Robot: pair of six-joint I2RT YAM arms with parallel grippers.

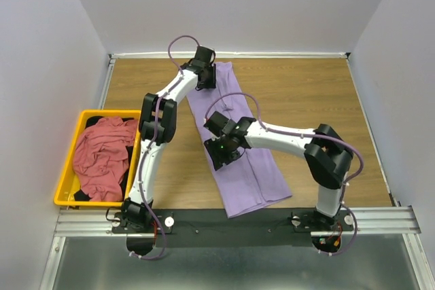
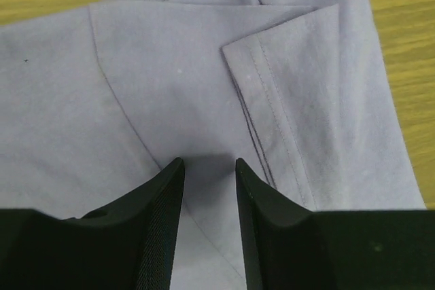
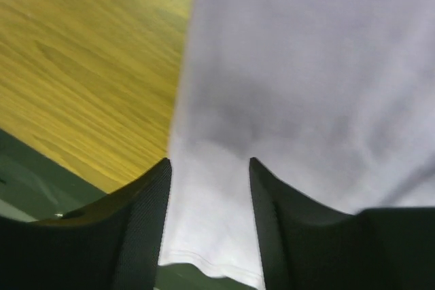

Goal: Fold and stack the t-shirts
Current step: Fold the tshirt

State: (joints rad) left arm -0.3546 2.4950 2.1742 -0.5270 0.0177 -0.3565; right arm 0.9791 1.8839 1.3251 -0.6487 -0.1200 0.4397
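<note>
Left wrist view: left gripper (image 2: 209,171) half-parted over folded lavender t-shirt (image 2: 170,86), holding nothing; right gripper (image 3: 209,168) likewise parted, possibly touching cloth.

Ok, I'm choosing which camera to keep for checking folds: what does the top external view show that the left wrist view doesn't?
Only top external: the yellow bin holding the red-pink t-shirt, the right arm, and the lavender t-shirt along its whole length, a long folded strip.
Only left wrist: the sleeve with its hem stitching, folded over the shirt body, and the gap between the left gripper fingers.
Both: the lavender t-shirt lying on the wooden table.
</note>
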